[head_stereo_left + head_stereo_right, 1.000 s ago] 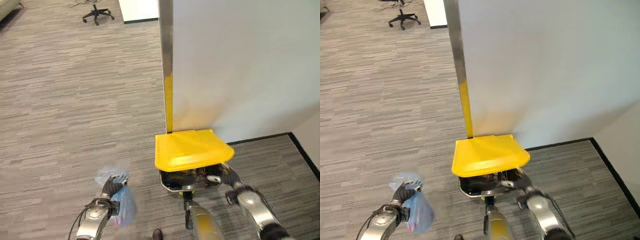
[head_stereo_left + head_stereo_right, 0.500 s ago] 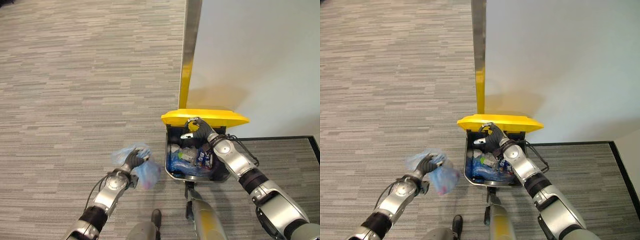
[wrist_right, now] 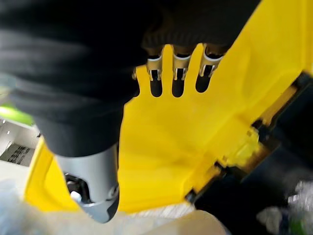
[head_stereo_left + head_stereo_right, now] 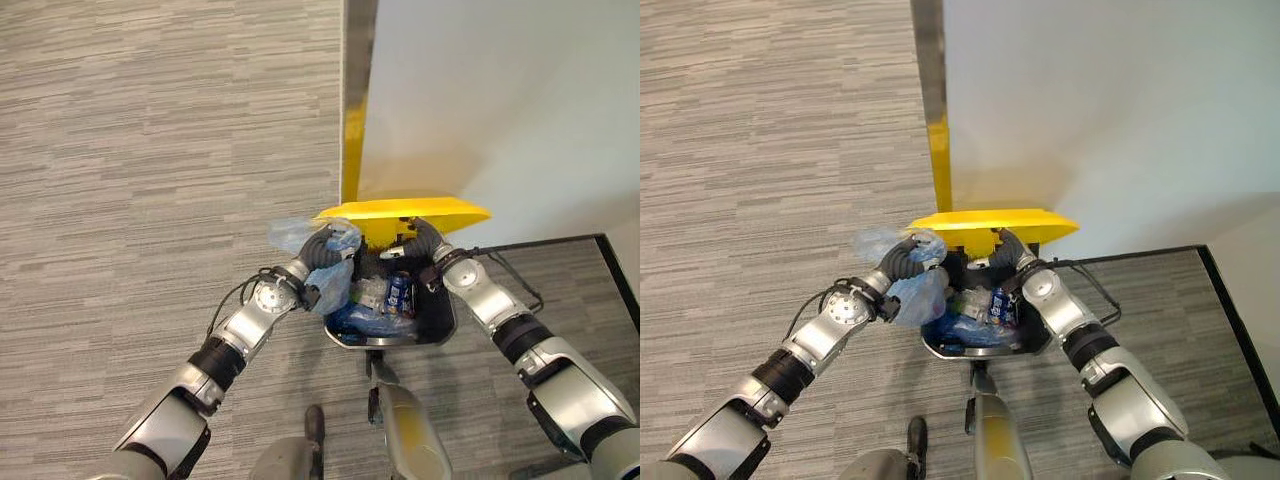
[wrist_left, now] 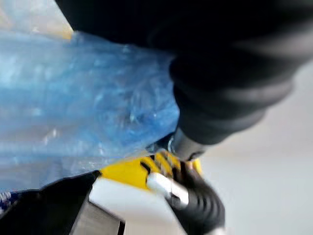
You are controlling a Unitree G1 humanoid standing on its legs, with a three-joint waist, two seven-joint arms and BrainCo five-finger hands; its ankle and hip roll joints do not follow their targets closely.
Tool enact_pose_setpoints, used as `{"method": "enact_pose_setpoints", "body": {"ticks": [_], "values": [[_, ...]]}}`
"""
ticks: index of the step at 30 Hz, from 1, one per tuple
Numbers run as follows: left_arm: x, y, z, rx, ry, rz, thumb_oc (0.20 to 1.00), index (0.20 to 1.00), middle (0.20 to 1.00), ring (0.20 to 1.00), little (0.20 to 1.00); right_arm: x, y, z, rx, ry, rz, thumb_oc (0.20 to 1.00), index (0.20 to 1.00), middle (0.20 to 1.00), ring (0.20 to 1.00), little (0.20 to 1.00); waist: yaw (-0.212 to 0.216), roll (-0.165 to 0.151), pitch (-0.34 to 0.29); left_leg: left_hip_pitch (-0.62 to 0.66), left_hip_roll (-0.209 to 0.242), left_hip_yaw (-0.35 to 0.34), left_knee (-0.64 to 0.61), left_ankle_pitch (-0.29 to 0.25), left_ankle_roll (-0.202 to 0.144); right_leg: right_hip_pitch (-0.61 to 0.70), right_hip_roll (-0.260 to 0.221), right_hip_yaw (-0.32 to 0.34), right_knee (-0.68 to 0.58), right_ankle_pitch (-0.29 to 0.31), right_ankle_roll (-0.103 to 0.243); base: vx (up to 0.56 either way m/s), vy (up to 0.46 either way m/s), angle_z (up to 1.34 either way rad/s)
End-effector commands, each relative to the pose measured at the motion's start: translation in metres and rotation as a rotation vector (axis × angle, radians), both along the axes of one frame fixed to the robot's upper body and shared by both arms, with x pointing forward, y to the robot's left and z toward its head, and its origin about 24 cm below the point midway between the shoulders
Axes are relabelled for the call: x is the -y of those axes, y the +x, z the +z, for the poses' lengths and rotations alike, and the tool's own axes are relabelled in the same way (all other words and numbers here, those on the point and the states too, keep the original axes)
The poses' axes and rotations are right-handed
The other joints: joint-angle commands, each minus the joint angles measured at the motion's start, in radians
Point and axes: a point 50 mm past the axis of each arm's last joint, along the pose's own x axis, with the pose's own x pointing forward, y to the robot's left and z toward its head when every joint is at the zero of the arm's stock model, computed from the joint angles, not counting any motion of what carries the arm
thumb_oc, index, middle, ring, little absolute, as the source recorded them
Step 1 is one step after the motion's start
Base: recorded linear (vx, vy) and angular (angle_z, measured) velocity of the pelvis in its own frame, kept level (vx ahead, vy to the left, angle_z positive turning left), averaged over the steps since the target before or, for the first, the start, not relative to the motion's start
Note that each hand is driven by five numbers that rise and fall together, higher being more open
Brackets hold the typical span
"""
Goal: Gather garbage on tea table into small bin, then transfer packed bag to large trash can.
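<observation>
While the yellow lid (image 4: 405,210) is propped up by the straight fingers (image 3: 176,66) of the right hand (image 4: 418,240), the blue bag (image 4: 325,285), clutched in the left hand (image 4: 315,250), is held at the large trash can's (image 4: 440,325) nine-o'clock rim; release is judged to remain.

A thin, translucent blue plastic bag (image 4: 325,262), crinkled and faintly glossy, was seen gripped by the left hand (image 4: 312,252). The lid (image 4: 405,211) of the large trash can (image 4: 440,318) was shown as smooth, hard yellow plastic with a slight sheen, over a dark plastic body. The fingers (image 3: 179,66) were rendered in dark matt material with bright metal near the tips. The floor (image 4: 150,180) was covered in matt, streaked grey carpet; the wall (image 4: 500,100) was painted smooth and matt.
</observation>
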Motion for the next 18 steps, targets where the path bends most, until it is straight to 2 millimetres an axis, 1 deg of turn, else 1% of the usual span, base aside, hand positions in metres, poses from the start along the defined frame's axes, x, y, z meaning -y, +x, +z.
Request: {"method": "enact_pose_setpoints", "body": {"ticks": [1,2,3,5,6,7,8,9,10,11,12,14,15,18], "values": [[0.012,-0.006,0.032,0.128,-0.12,-0.073,0.2,0.2,0.2,0.2,0.2,-0.007,0.015,0.055,0.17,-0.009,0.018,1.0,1.0,1.0,1.0,1.0,0.028,0.013,-0.008,-0.001,-0.051,0.025,0.086,-0.135,0.016,-0.038,0.014,-0.016,0.04,0.033,0.058,-0.02,0.011,-0.06],[0.017,-0.003,0.035,0.141,-0.104,-0.084,0.2,0.2,0.2,0.2,0.2,-0.005,0.017,0.065,0.195,-0.01,0.007,1.0,1.0,1.0,1.0,1.0,0.021,0.019,-0.001,-0.009,-0.052,0.028,0.085,-0.133,0.016,-0.047,0.013,-0.013,0.042,0.035,0.058,-0.03,0.005,-0.07],[0.021,0.0,0.031,0.127,-0.071,-0.081,0.2,0.2,0.2,0.2,0.2,-0.004,0.02,0.075,0.218,-0.011,-0.001,1.0,1.0,1.0,1.0,1.0,0.012,0.023,0.01,-0.022,-0.051,0.032,0.09,-0.13,0.015,-0.059,0.013,-0.01,0.046,0.036,0.058,-0.05,-0.005,-0.07],[0.017,0.012,0.014,0.083,0.06,-0.027,0.2,0.2,0.2,0.2,0.2,-0.01,0.023,0.092,0.265,-0.033,0.001,1.0,1.0,1.0,1.0,1.0,-0.002,0.031,0.042,-0.068,-0.05,0.048,0.108,-0.123,0.012,-0.098,0.009,-0.016,0.058,0.034,0.059,-0.07,-0.025,-0.1],[0.015,0.019,0.007,0.07,0.121,0.008,0.2,0.2,0.2,0.2,0.2,-0.018,0.024,0.104,0.299,-0.042,0.017,1.0,1.0,1.0,1.0,1.0,-0.006,0.035,0.055,-0.091,-0.046,0.062,0.12,-0.125,0.011,-0.12,0.004,-0.026,0.072,0.027,0.06,-0.06,-0.031,-0.17],[0.01,0.029,0.003,0.079,0.209,0.065,0.2,0.2,0.2,0.2,0.2,-0.033,0.023,0.117,0.35,-0.029,0.051,1.0,1.0,1.0,1.0,1.0,-0.019,0.04,0.079,-0.12,-0.044,0.077,0.139,-0.129,0.009,-0.145,-0.004,-0.026,0.087,0.022,0.06,-0.03,-0.024,-0.13],[0.009,0.032,0.003,0.08,0.228,0.085,0.2,0.2,0.2,0.2,0.2,-0.04,0.02,0.121,0.375,-0.024,0.074,1.0,1.0,1.0,1.0,1.0,-0.024,0.044,0.087,-0.131,-0.045,0.08,0.144,-0.129,0.009,-0.154,-0.005,-0.026,0.091,0.021,0.06,-0.02,-0.011,-0.24],[0.007,0.036,-0.001,0.066,0.25,0.121,0.2,0.2,0.2,0.2,0.2,-0.052,0.016,0.128,0.415,-0.017,0.116,1.0,1.0,1.0,1.0,1.0,-0.031,0.049,0.099,-0.146,-0.044,0.087,0.15,-0.129,0.009,-0.17,-0.007,-0.029,0.098,0.021,0.059,0.02,0.006,-0.23],[0.0,0.041,-0.004,0.062,0.297,0.178,0.307,0.307,0.307,0.307,0.307,-0.068,0.009,0.131,0.449,0.006,0.179,1.0,1.0,1.0,1.0,1.0,-0.039,0.056,0.112,-0.161,-0.043,0.098,0.151,-0.129,0.01,-0.191,-0.005,-0.03,0.103,0.024,0.058,0.04,0.01,-0.26],[-0.002,0.042,-0.005,0.065,0.315,0.192,0.542,0.542,0.542,0.542,0.542,-0.071,0.007,0.13,0.453,0.011,0.191,1.0,1.0,1.0,1.0,1.0,-0.041,0.058,0.114,-0.162,-0.043,0.099,0.15,-0.129,0.01,-0.194,-0.004,-0.029,0.103,0.024,0.058,0.07,0.023,-0.18],[-0.007,0.042,-0.01,0.061,0.343,0.213,1.0,1.0,1.0,1.0,1.0,-0.077,0.003,0.127,0.455,0.012,0.222,1.0,1.0,1.0,1.0,1.0,-0.045,0.062,0.117,-0.16,-0.042,0.102,0.144,-0.13,0.01,-0.201,-0.002,-0.03,0.103,0.026,0.059,0.06,0.026,-0.16],[-0.012,0.038,-0.019,0.043,0.362,0.218,1.0,1.0,1.0,1.0,1.0,-0.079,-0.001,0.118,0.445,0.006,0.246,1.0,1.0,1.0,1.0,1.0,-0.045,0.064,0.116,-0.154,-0.04,0.107,0.138,-0.132,0.01,-0.199,0.001,-0.03,0.099,0.029,0.06,0.08,0.045,-0.11],[-0.017,0.035,-0.024,0.029,0.364,0.222,1.0,1.0,1.0,1.0,1.0,-0.079,-0.003,0.108,0.421,0.006,0.254,1.0,1.0,1.0,1.0,1.0,-0.045,0.061,0.115,-0.146,-0.041,0.108,0.137,-0.135,0.011,-0.194,0.003,-0.026,0.097,0.03,0.061,0.08,0.049,-0.06],[-0.026,0.027,-0.028,0.019,0.305,0.23,1.0,1.0,1.0,1.0,1.0,-0.066,-0.006,0.086,0.362,0.02,0.234,1.0,1.0,1.0,1.0,1.0,-0.042,0.052,0.098,-0.13,-0.041,0.098,0.148,-0.142,0.011,-0.17,0.001,-0.017,0.094,0.035,0.062,0.02,0.003,0.03]]}}
